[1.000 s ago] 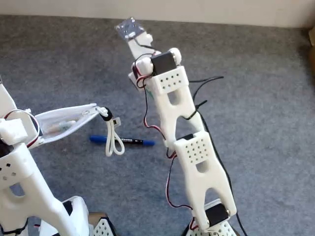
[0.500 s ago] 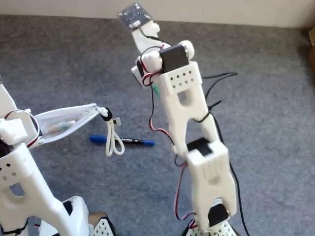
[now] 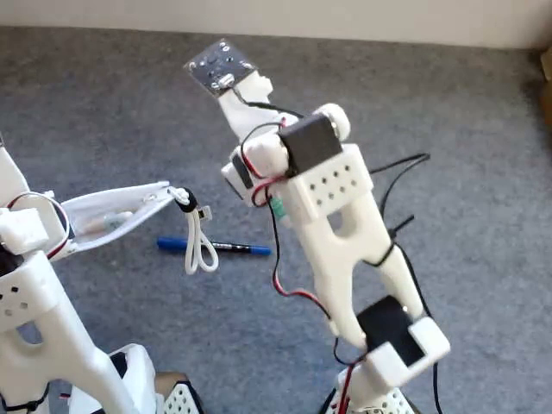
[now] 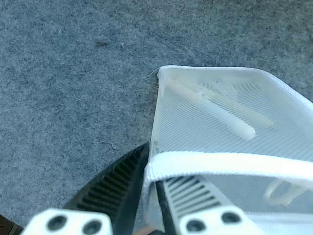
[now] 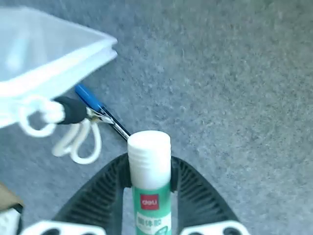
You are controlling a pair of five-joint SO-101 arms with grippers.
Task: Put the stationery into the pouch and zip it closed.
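Grey carpeted surface (image 3: 448,129). White mesh pouch (image 4: 220,127), held off the surface, its edge clamped in the left gripper's (image 4: 151,178) jaws, with pale stationery inside. Glue stick (image 5: 149,152), pinched between the right gripper's (image 5: 150,165) jaws, near the pouch. Blue pen (image 3: 216,247), lying on the surface.

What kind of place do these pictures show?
Probably an indoor robot workspace: a grey carpet-like surface, a pale wall behind it, and a mesh pouch with a blue pen nearby.
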